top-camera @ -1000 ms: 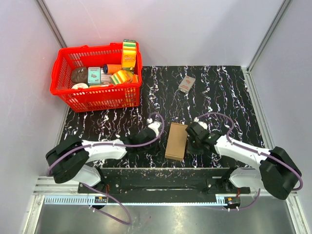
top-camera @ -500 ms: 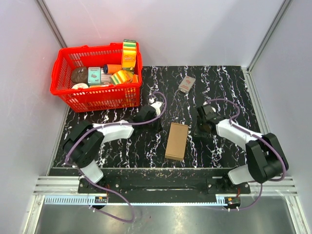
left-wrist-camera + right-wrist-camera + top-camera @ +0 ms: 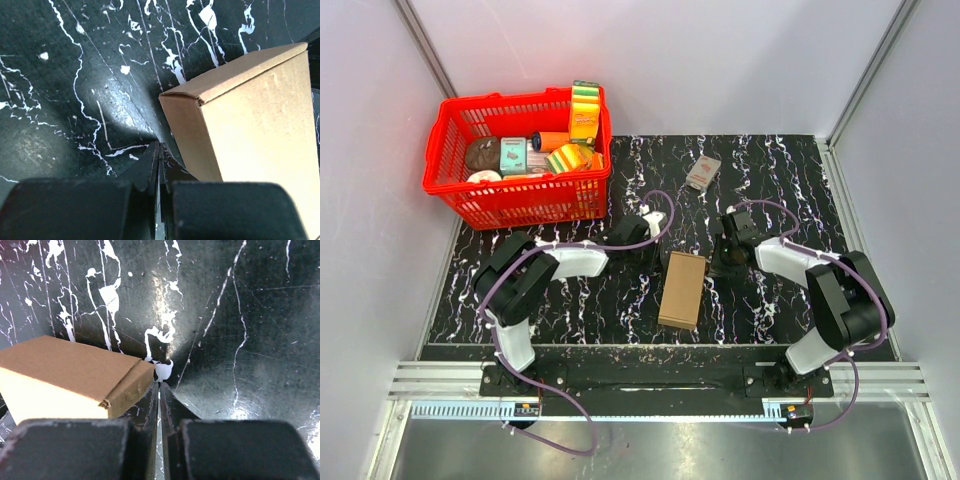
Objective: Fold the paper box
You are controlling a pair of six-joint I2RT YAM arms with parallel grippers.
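The paper box (image 3: pixel 682 289) is a slim, closed brown cardboard box lying flat on the black marbled table, between the two arms. My left gripper (image 3: pixel 655 256) is shut and empty, just left of the box's far left corner. In the left wrist view its tips (image 3: pixel 160 150) sit low beside the box (image 3: pixel 250 115). My right gripper (image 3: pixel 720 265) is also shut and empty, just right of the far right corner. The right wrist view shows its tips (image 3: pixel 159 387) next to the box (image 3: pixel 65 375) end flap.
A red basket (image 3: pixel 520 205) full of groceries stands at the back left. A small grey-and-red packet (image 3: pixel 702 172) lies at the back, beyond the box. Pale walls close in the table on three sides.
Both arms have folded back and swung their grippers from the box's long sides up to its far corners. The box has stayed where it was.
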